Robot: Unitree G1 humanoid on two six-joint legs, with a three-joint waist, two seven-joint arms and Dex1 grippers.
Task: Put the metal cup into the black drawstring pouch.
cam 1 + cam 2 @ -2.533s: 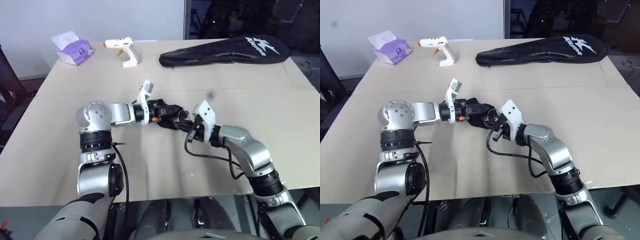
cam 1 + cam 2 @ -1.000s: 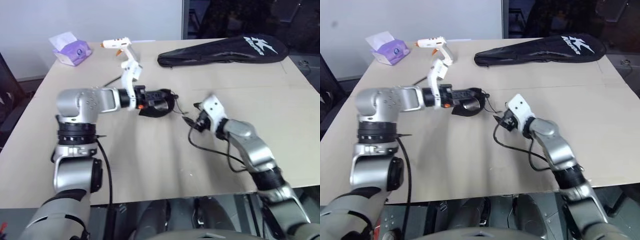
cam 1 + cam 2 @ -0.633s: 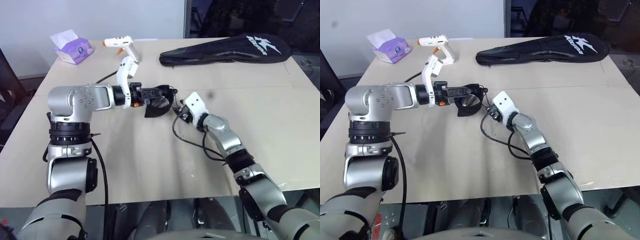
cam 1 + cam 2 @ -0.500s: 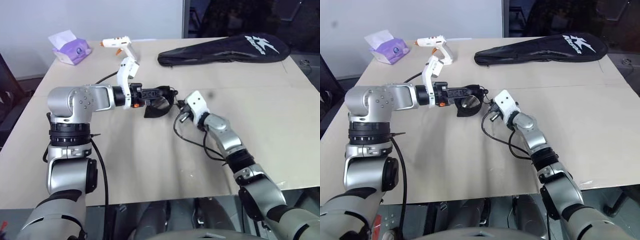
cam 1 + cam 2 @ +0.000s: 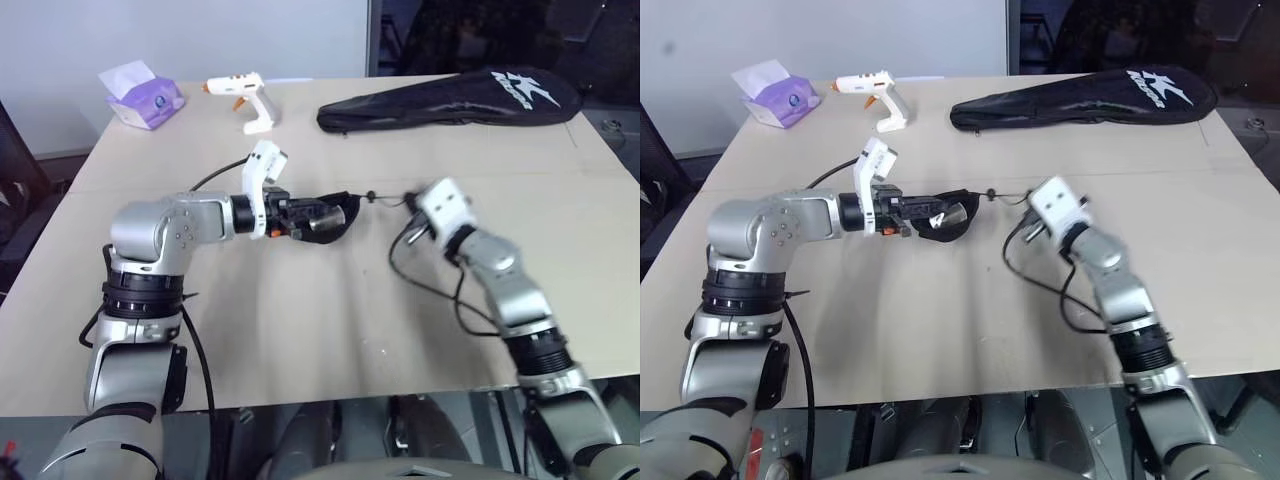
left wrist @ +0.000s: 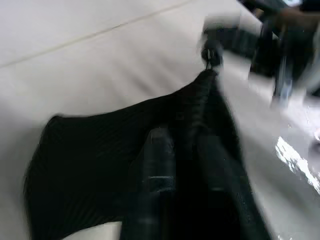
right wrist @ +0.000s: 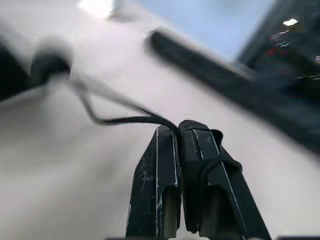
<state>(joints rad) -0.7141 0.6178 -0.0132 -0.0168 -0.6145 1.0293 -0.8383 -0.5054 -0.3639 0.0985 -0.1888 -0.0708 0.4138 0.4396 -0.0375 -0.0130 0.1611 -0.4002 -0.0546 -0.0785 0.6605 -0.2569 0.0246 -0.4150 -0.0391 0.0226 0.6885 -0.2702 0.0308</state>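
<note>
The black drawstring pouch [image 5: 335,213] hangs just above the table's middle, and my left gripper [image 5: 302,215] is shut on its fabric. In the left wrist view the black fingers [image 6: 157,160] press into the pouch [image 6: 95,150]. A silver glint in the pouch's mouth looks like the metal cup [image 5: 956,213]; most of it is hidden by the fabric. To the pouch's right, my right gripper [image 5: 410,205] is shut on the pouch's cord [image 7: 115,120], which runs taut from the pouch mouth to the closed fingertips of that gripper [image 7: 177,127].
A long black racket bag [image 5: 450,100] lies across the table's far right. A white glue gun [image 5: 250,100] and a purple tissue pack [image 5: 145,95] sit at the far left. The tan table [image 5: 300,330] is bare in front of both arms.
My right gripper closed on the cord near the pouch and moved right and up, drawing the cord taut. My left arm drew the pouch back and a little higher.
</note>
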